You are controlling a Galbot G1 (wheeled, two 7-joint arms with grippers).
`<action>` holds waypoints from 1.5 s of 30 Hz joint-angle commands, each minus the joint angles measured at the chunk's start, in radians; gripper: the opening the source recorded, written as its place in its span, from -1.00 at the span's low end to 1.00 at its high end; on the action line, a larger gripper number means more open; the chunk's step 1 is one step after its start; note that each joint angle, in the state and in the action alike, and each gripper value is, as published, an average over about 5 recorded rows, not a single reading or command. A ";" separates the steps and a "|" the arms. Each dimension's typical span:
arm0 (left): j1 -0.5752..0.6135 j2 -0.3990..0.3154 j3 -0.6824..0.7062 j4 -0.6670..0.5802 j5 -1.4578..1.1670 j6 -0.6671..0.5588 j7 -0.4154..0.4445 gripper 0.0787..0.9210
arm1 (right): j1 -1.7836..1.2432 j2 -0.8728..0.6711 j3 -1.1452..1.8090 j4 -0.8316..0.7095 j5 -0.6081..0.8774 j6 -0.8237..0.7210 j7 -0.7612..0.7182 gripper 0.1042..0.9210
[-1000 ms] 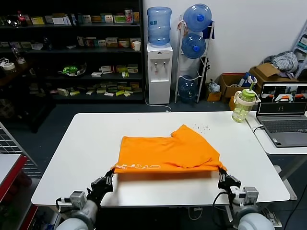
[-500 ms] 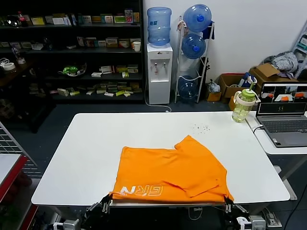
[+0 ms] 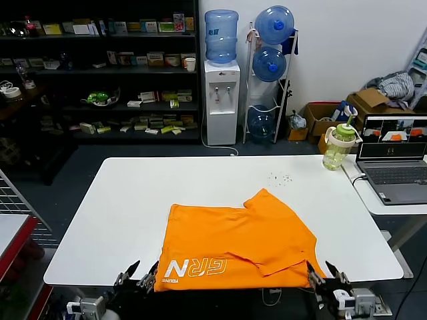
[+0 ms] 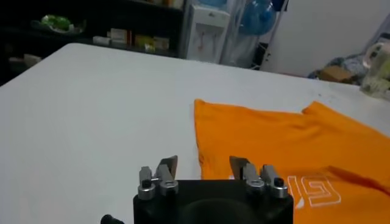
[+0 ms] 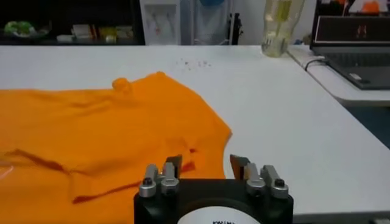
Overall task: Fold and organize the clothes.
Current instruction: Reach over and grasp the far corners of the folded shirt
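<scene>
The left gripper (image 3: 137, 279) sits just off the near edge of the white table (image 3: 127, 213), below the tabletop's rim in the head view, with its fingers spread apart and nothing between them. Its own wrist view shows the two fingertips (image 4: 167, 167) standing well apart, some tabletop and the shirt's left edge showing between them and the near left corner of the orange T-shirt (image 4: 286, 152) just ahead of the one nearer the cloth. The right gripper (image 3: 328, 279) sits likewise at the near edge on the other side, fingers splayed and empty; in its wrist view (image 5: 206, 165) the shirt's near right corner lies just in front of the gap, not clamped.

The T-shirt (image 3: 237, 243) lies flat on the near half of the table, folded into a broad band whose long axis runs left to right, parallel to the near edge. Its near hem reaches that edge, spanning between the two grippers. Pale lettering (image 3: 195, 268) shows face up at the near left corner. A sleeve-like flap (image 3: 267, 203) peaks toward the far side, right of the shirt's middle.

Beyond, a pale green bottle (image 3: 339, 147) stands at the table's far right corner, beside an open laptop (image 3: 393, 160) on the adjoining desk.
</scene>
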State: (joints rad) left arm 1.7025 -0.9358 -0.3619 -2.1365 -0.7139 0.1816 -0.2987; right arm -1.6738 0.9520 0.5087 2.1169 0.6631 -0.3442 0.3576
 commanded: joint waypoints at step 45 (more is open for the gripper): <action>-0.819 -0.191 0.364 0.698 -0.005 0.068 0.065 0.77 | 0.953 0.196 -0.408 -0.850 0.038 -0.139 -0.193 0.51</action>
State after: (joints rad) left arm 0.9104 -1.1187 -0.0286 -1.4668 -0.7294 0.2440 -0.2344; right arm -0.7416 1.1342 0.1178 1.3015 0.7079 -0.4700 0.1839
